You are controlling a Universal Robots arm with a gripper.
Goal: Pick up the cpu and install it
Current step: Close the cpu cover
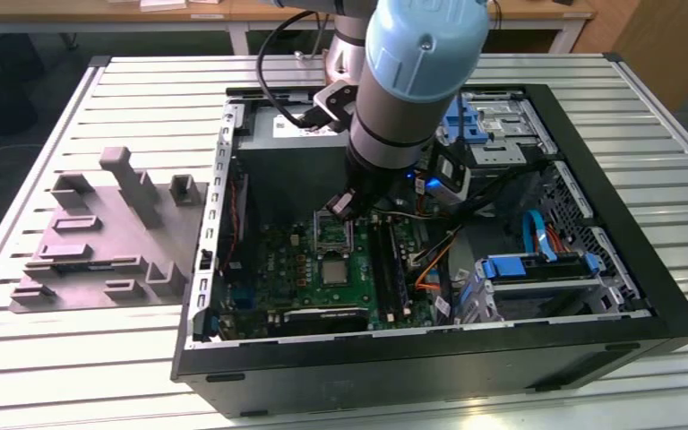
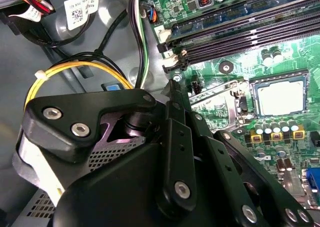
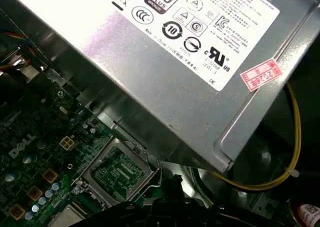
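The cpu [image 2: 281,96], a pale silvery square, lies flat in the motherboard socket [image 2: 251,92], seen also in the exterior view as the cpu [image 1: 336,271]. Beside it the socket's metal load plate [image 3: 117,169] stands flipped open, with green board showing through its window. My gripper [image 2: 173,85] hangs over the board just beside this open plate, on the power-supply side, and its black fingers [image 2: 175,132] run together to one narrow tip with nothing between them. In the exterior view the gripper [image 1: 341,208] is just above the open plate [image 1: 334,235].
The grey power-supply box [image 3: 165,72] sits close alongside the gripper. A yellow cable [image 3: 292,137] loops nearby. Memory slots [image 2: 240,32] run past the socket. Drive bays with blue parts [image 1: 536,269] fill the case's right in the exterior view. A grey tray with upright blocks [image 1: 105,233] lies outside the case.
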